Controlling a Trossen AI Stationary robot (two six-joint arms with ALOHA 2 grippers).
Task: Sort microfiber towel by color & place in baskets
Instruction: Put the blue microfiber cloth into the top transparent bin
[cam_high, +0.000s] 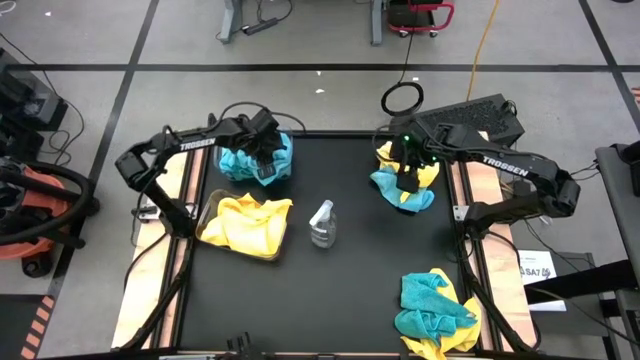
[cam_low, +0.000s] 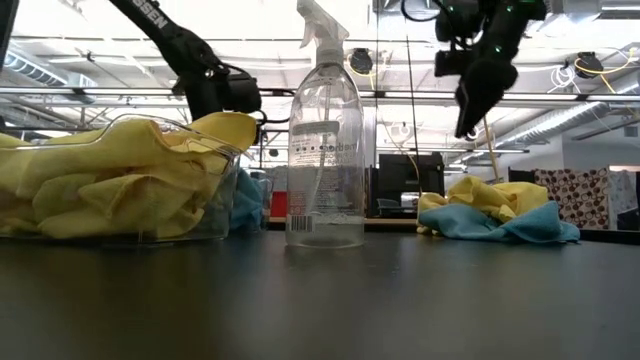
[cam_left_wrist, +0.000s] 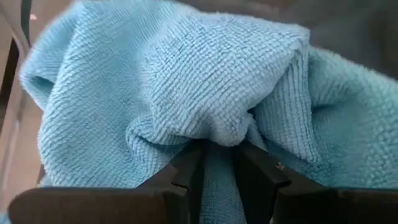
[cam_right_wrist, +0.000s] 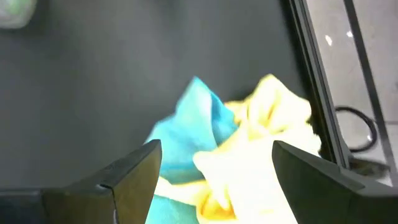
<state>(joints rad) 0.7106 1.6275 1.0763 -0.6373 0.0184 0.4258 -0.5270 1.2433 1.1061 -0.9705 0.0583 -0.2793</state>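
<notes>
left end effector: pinching fold of blue towel in basket at counter's far-left corner | right end effector: spread wide above blue-and-yellow towel pile near far-right corner

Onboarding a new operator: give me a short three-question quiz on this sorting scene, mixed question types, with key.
1. True or false: the right gripper is shut on a yellow towel.
2. What stands mid-table between the baskets and the far mixed pile? A) mug B) spray bottle C) sponge
3. Fill in: the left gripper pinches a fold of ___ towel.

Key: 1 false, it hangs open above the pile. 2 B. 3 blue. The near basket holds yellow towels.
</notes>
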